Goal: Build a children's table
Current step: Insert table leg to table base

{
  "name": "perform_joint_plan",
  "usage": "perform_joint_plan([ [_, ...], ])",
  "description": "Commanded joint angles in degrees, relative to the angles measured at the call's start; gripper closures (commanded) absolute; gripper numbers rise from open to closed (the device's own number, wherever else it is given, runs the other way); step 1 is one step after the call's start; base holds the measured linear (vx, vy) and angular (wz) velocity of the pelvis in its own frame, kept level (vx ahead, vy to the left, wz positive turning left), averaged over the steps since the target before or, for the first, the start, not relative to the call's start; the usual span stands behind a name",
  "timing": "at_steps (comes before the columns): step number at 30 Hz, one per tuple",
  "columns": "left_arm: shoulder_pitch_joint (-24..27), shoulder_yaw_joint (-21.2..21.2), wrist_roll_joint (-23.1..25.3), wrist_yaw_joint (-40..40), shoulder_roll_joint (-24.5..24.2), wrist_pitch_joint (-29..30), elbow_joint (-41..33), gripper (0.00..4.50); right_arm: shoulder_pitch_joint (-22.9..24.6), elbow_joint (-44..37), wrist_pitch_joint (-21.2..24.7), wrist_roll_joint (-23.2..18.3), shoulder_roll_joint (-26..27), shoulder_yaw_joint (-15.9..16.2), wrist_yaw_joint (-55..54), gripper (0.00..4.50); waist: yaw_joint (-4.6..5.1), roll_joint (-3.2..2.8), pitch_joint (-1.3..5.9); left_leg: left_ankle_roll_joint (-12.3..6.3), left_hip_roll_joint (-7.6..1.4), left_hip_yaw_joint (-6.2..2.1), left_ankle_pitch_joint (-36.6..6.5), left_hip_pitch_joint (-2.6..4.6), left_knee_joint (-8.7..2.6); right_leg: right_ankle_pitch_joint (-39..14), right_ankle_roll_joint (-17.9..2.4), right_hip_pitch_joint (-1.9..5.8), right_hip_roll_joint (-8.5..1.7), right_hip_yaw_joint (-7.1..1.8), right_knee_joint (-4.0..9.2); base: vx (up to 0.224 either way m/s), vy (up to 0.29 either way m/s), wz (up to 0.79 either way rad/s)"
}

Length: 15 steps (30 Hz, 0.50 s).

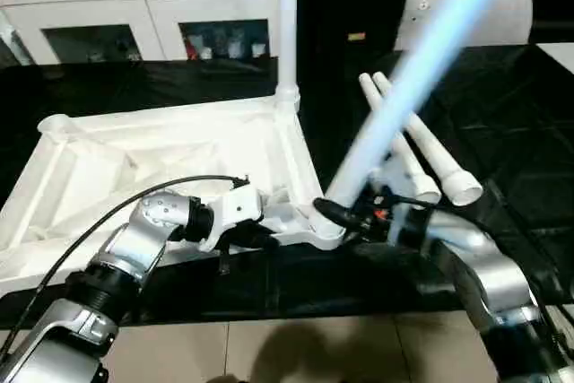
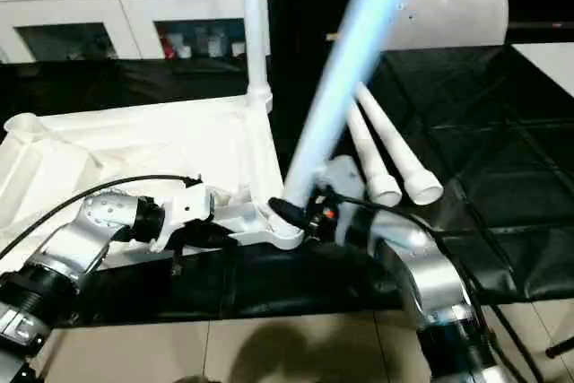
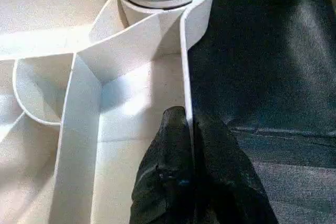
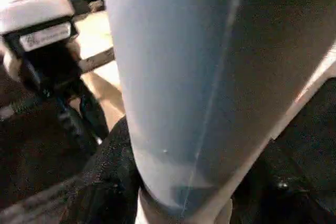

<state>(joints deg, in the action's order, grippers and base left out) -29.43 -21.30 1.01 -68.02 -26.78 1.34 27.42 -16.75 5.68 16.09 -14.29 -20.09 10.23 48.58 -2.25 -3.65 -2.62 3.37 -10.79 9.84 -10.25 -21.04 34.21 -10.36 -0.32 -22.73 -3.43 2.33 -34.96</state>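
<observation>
The white tabletop (image 1: 161,159) lies upside down on the black table, ribs up. One leg (image 1: 287,24) stands upright in its far right corner socket. My left gripper (image 3: 190,121) is shut on the thin near rim wall (image 3: 185,66), one black finger on each side. My right gripper (image 1: 345,214) is shut on a second leg (image 1: 413,87), which slants up to the right, its lower end at the near right corner socket (image 1: 325,229). In the right wrist view this leg (image 4: 184,77) sits between the black fingers (image 4: 105,182). Two loose legs (image 1: 421,154) lie beside the tabletop on the right.
A white cabinet (image 1: 134,15) stands behind the table. A flat white sheet (image 1: 484,15) leans at the back right. The black table's front edge (image 1: 296,307) runs just below my forearms, with tiled floor (image 1: 296,347) beyond it.
</observation>
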Motion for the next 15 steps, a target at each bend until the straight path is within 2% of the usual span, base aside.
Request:
perform_joint_plan([
  [1, -1.4, -1.2, 2.5, -0.8, -1.8, -1.3, 0.2, 4.50, 0.6, 4.7, 2.4, 3.2, -0.8, 4.9, 2.9, 2.61, 0.01, 0.07, 2.72, 0.68, -1.68, -1.03, -21.6, 0.84, -4.57, -27.3, -8.6, 1.64, -4.11, -2.15, 5.87, 0.000, 0.000, 0.00],
  [3, -1.5, -1.4, 2.7, -1.2, -1.9, -1.8, 0.5, 4.50, -0.7, 6.1, 2.0, 3.9, -1.2, 6.7, 5.3, 2.61, 0.23, 0.11, 2.69, 0.69, -1.69, -1.12, -22.2, 0.89, -4.57, -28.9, -8.0, 1.54, -4.10, -2.08, 6.06, 0.000, 0.000, 0.00],
  [5, -1.8, -1.9, 3.1, -1.6, -2.1, -2.5, 0.9, 4.50, -1.5, 7.1, 2.0, 3.8, -1.4, 8.2, 7.8, 2.61, 0.27, 0.06, 2.83, 0.50, -1.73, -1.20, -21.9, 0.83, -4.60, -28.0, -8.3, 1.64, -4.09, -2.09, 5.90, 0.000, 0.000, 0.00],
  [6, -2.0, -2.1, 3.3, -1.8, -2.2, -2.7, 1.1, 4.50, -1.7, 7.7, 1.7, 4.0, -1.4, 8.9, 8.3, 2.61, 0.29, 0.55, 2.89, 0.25, -1.76, -1.08, -21.3, 0.70, -4.58, -26.9, -8.6, 1.70, -4.05, -2.14, 5.91, 0.000, 0.000, 0.00],
  [8, -2.1, -2.3, 3.4, -2.0, -2.2, -2.9, 1.1, 4.50, -1.7, 8.1, 1.4, 4.2, -1.4, 9.4, 8.6, 2.61, 0.14, 0.21, 2.96, 0.10, -1.82, -1.11, -20.3, 0.58, -4.65, -25.3, -8.9, 1.77, -4.08, -2.21, 5.67, 0.000, 0.000, 0.00],
  [9, -2.3, -2.5, 3.4, -2.4, -2.3, -3.2, 1.1, 4.50, -1.3, 8.1, 1.1, 4.0, -1.2, 9.7, 9.3, 2.61, 0.16, 0.44, 3.00, 0.21, -1.92, -1.03, -20.5, 0.68, -4.73, -24.1, -9.2, 1.72, -3.97, -2.20, 5.62, 0.000, 0.000, 0.00],
  [15, -3.9, -3.8, 4.5, -4.2, -1.8, -6.1, 2.7, 4.50, -0.1, 8.5, -0.6, 3.7, -0.2, 11.3, 12.3, 2.61, 0.15, 0.23, 3.01, 0.57, -1.89, -1.14, -22.8, 0.86, -4.89, -25.2, -9.2, 1.62, -4.04, -2.16, 5.73, 0.000, 0.000, 0.00],
])
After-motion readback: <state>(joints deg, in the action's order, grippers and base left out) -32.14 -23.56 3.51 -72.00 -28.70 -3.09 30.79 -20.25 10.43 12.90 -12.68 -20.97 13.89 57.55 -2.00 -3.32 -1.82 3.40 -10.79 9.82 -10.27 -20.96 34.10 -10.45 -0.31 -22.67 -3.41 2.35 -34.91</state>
